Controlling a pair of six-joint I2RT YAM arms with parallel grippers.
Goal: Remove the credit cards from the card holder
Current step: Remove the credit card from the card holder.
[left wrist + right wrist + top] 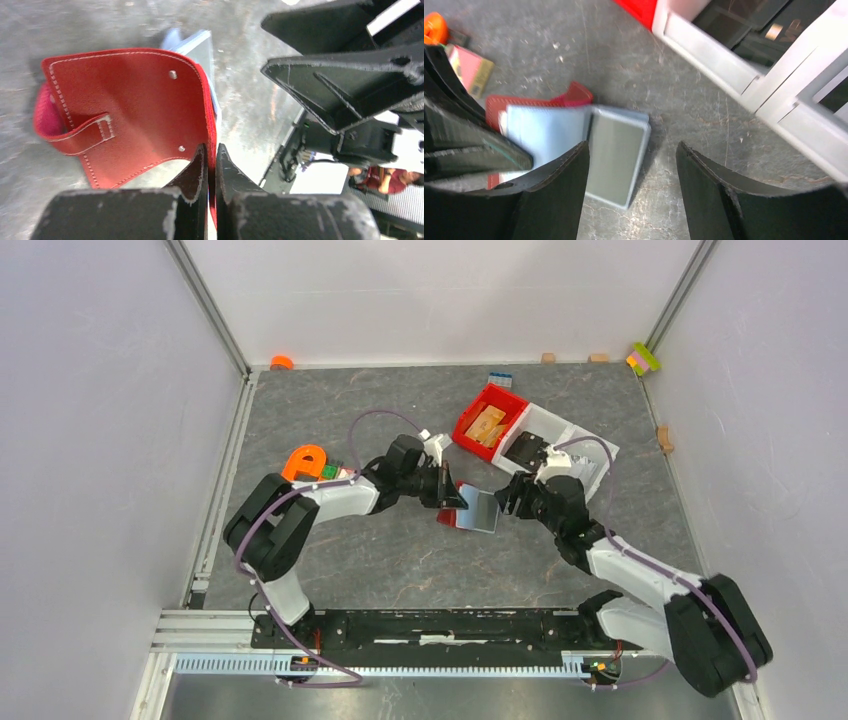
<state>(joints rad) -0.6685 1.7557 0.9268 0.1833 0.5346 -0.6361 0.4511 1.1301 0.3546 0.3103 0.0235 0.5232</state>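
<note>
L gripper (210, 152) pinches the stitched dark-red leather card holder (130, 100) by its edge; R gripper (631, 147) gapes wide near 2 smooth flat cards (616, 160), grey and, blurry, maybe pale-blue.

The dark red folding card holder (125, 100) looks like matt, suede-like leather with pale stitching and small metal studs. The grey rectangular credit card (616, 160) is smooth and faintly glossy. The grey marbled table (614, 60) is dull.

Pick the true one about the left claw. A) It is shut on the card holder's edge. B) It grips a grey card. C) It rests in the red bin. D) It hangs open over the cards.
A: the left claw pinches the edge of the card holder.
</note>
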